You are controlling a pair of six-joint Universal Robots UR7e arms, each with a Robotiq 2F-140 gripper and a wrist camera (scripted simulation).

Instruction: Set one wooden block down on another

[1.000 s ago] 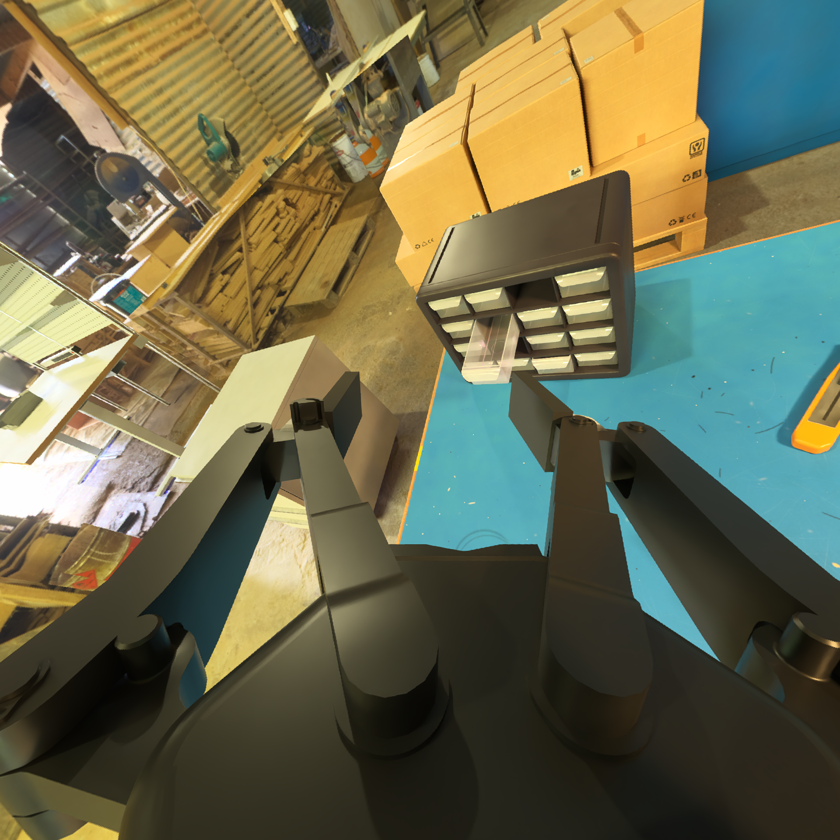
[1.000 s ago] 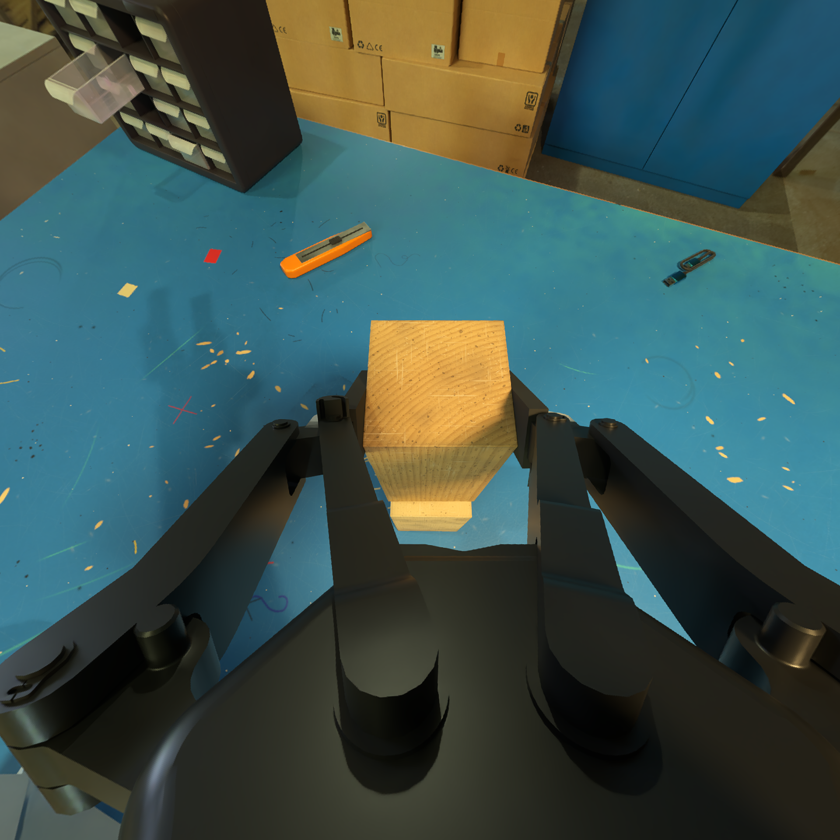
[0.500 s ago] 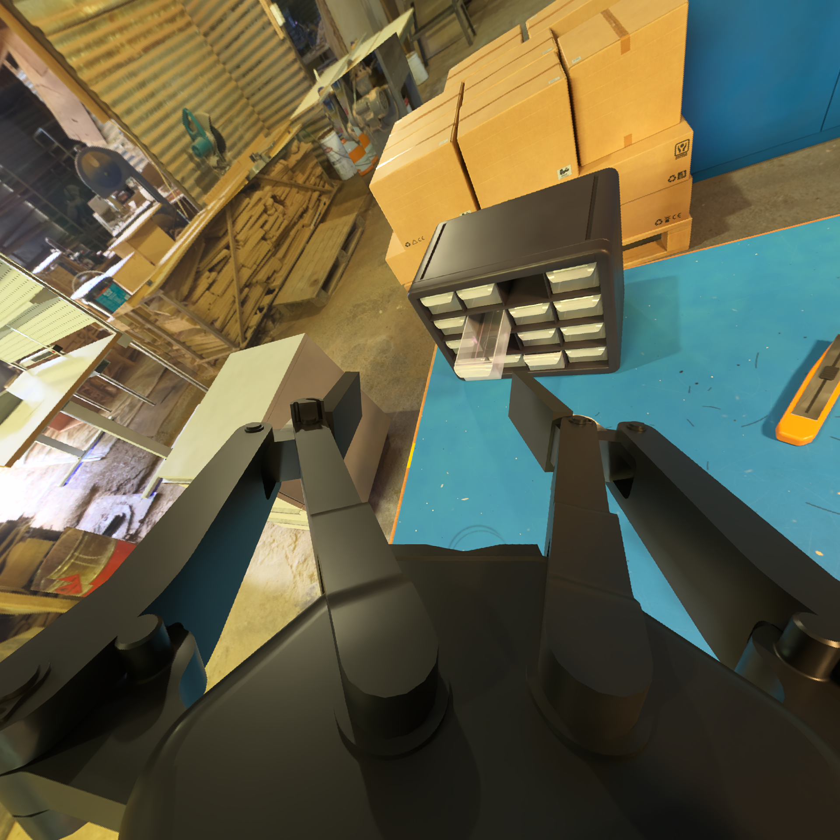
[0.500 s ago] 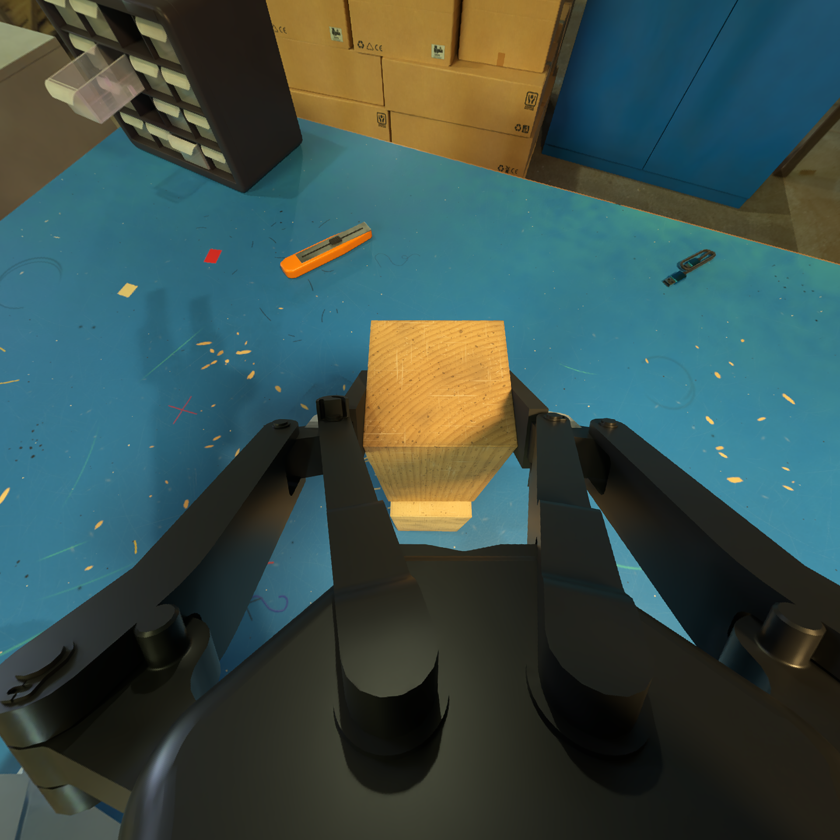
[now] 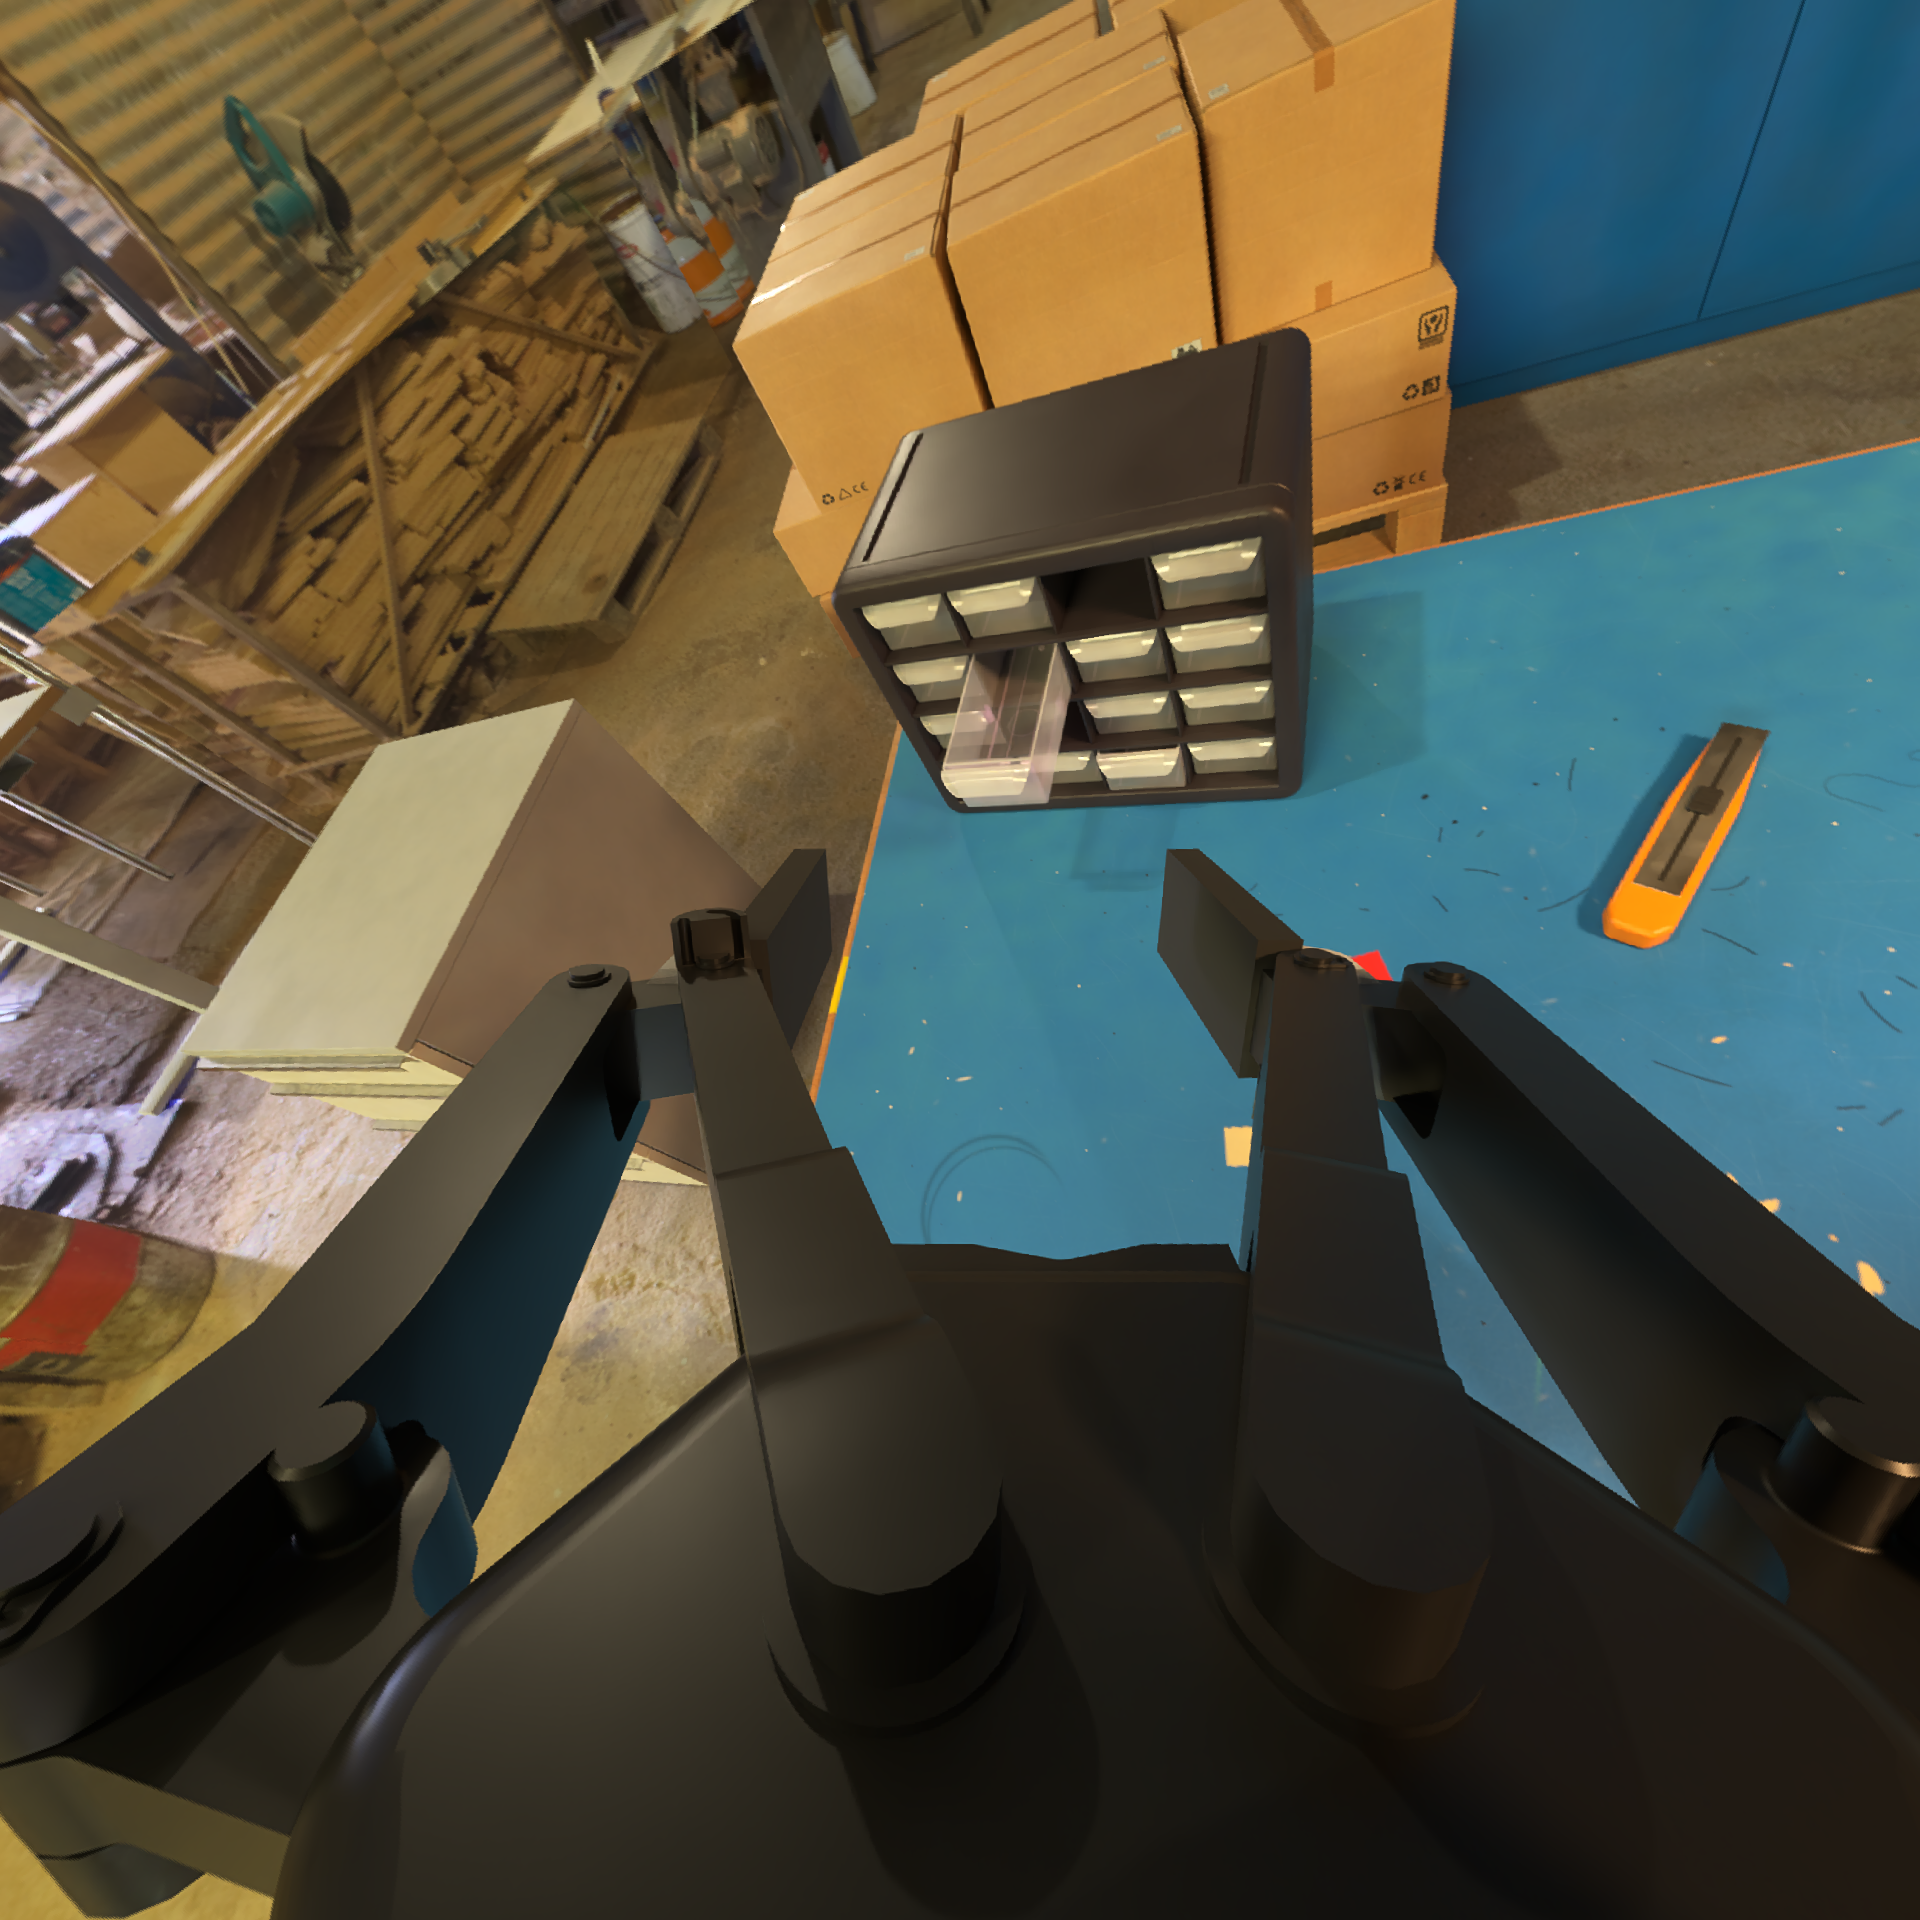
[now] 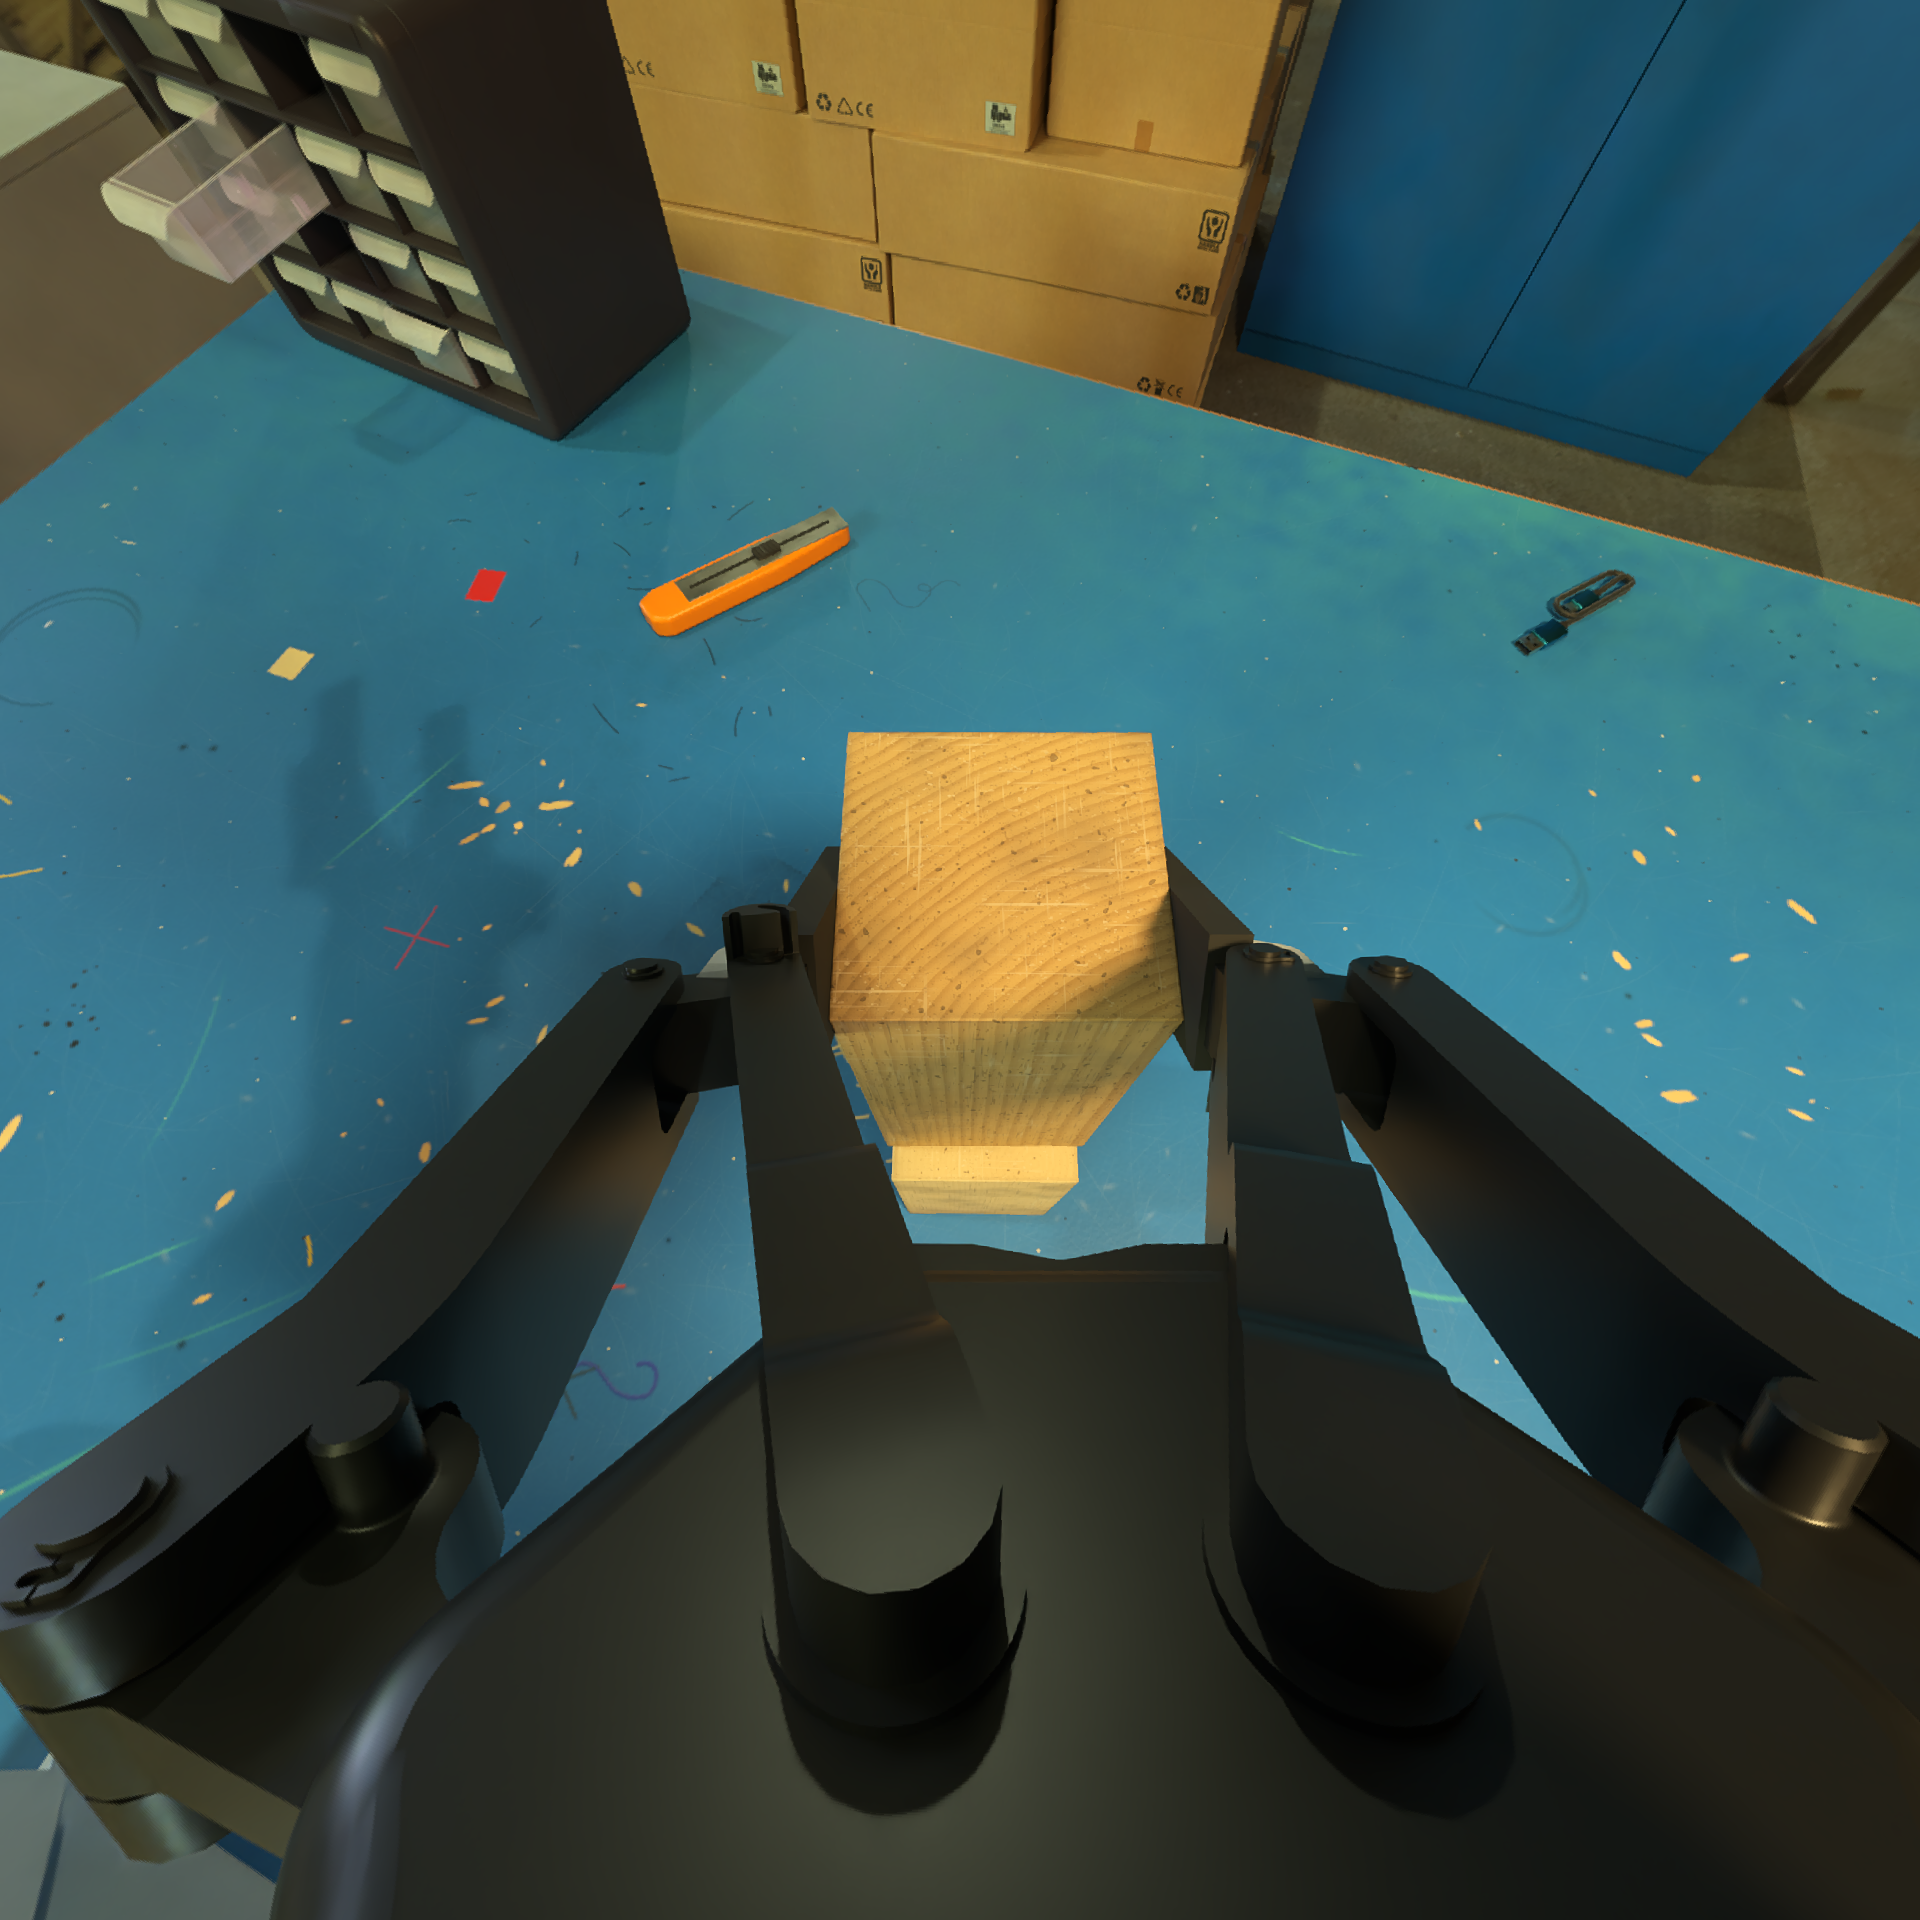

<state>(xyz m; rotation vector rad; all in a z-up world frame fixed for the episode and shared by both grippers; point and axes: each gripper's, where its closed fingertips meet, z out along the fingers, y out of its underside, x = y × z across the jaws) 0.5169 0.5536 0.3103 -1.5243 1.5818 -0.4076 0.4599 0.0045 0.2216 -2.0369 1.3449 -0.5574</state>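
My right gripper [image 6: 1003, 920] is shut on a light wooden block [image 6: 997, 862], with a pad on each side of it. It holds the block directly over a second wooden block [image 6: 982, 1179] that lies on the blue table [image 6: 1351, 644]. Only a small front strip of the lower block shows, so I cannot tell whether the two touch. My left gripper [image 5: 997, 935] is open and empty, above the table's left edge [image 5: 847, 977]. No block shows in the left wrist view.
A black drawer cabinet [image 6: 499, 208] with one clear drawer pulled out stands at the table's far left corner; it also shows in the left wrist view [image 5: 1081, 520]. An orange utility knife [image 6: 743, 571] lies beyond the blocks, and a small USB stick [image 6: 1574, 608] lies far right. Cardboard boxes [image 6: 987, 177] stand behind the table.
The left wrist view has shifted, so the cabinet and the knife sit further left in the picture and more of the table shows. The right gripper and both blocks have not moved.
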